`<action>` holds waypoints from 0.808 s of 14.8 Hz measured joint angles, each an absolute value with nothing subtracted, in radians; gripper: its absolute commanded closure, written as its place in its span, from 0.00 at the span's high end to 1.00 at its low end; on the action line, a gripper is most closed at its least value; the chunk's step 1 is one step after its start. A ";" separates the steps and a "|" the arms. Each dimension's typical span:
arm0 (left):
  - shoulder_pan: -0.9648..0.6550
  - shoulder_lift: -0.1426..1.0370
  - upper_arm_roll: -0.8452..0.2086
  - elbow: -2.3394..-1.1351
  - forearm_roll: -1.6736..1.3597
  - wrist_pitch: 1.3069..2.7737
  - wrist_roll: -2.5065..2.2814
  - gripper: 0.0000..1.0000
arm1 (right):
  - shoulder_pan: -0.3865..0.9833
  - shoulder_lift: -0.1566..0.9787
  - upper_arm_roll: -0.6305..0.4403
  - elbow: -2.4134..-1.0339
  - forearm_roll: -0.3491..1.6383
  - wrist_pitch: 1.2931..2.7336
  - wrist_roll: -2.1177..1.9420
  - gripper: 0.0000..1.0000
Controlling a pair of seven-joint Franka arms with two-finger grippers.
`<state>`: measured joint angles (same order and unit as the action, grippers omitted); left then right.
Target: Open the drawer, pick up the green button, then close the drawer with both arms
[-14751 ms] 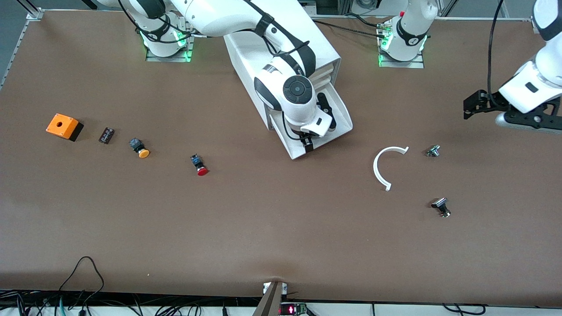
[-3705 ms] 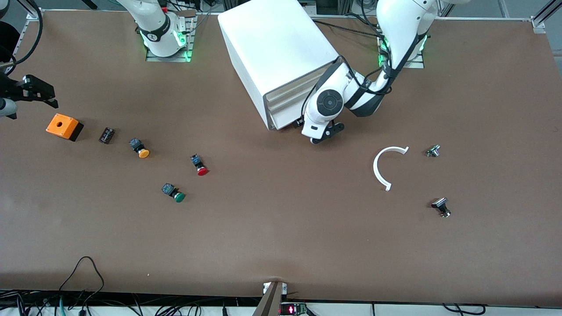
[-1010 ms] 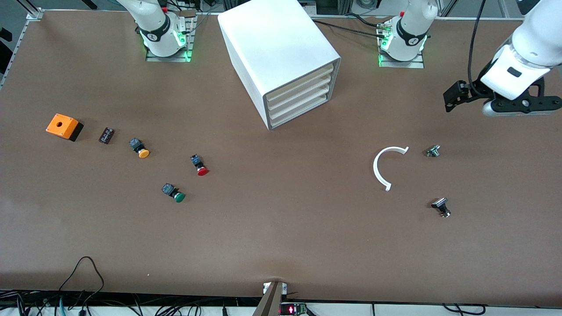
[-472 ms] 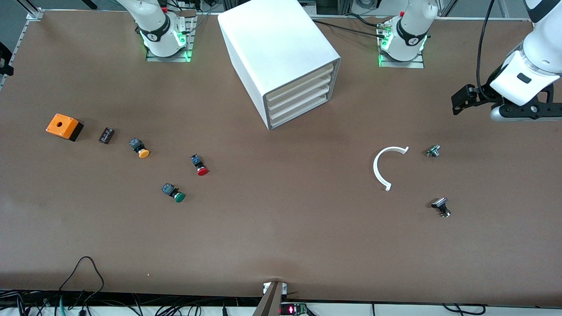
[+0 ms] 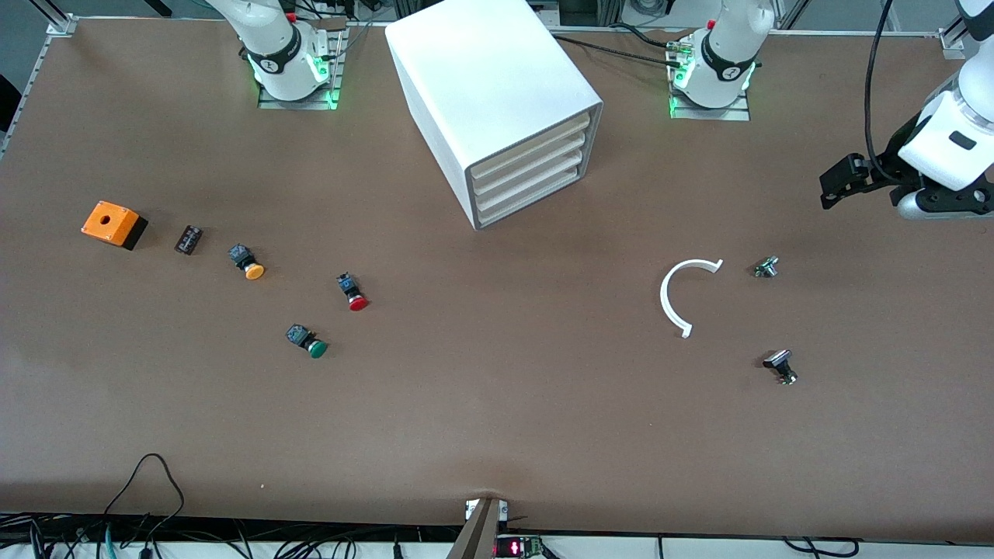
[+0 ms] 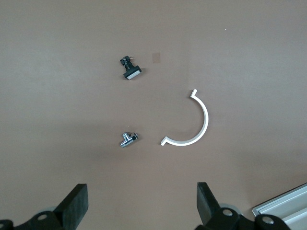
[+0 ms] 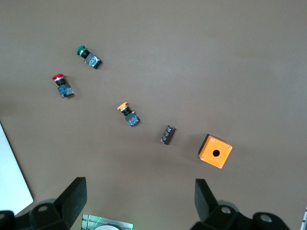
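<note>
The button (image 5: 309, 343) is lying on the desk (image 5: 497, 419), the drawer (image 5: 536, 199) sitting flush (job seemingly done). Both grippers, left (image 6: 141, 206) and right (image 7: 139, 203), are hovering with fingers spread, empty.

left gripper (image 6: 139, 208): raised above table, fingers spread | right gripper (image 7: 136, 203): raised above table, fingers spread

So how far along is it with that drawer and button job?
It looks finished. The drawer sits flush in the cabinet, and the green button lies out on the table, nearer the front camera than the red button. Nothing is in hand: the left gripper and right gripper both hang open and empty over the table's ends. Nothing seems left.
</note>
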<state>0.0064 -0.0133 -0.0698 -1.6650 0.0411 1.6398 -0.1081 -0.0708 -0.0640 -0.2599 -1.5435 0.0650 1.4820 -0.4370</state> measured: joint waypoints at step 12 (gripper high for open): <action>0.007 0.005 -0.074 -1.652 0.041 1.640 -0.108 1.00 | -0.044 -0.014 -0.124 -1.547 0.026 1.562 -0.431 1.00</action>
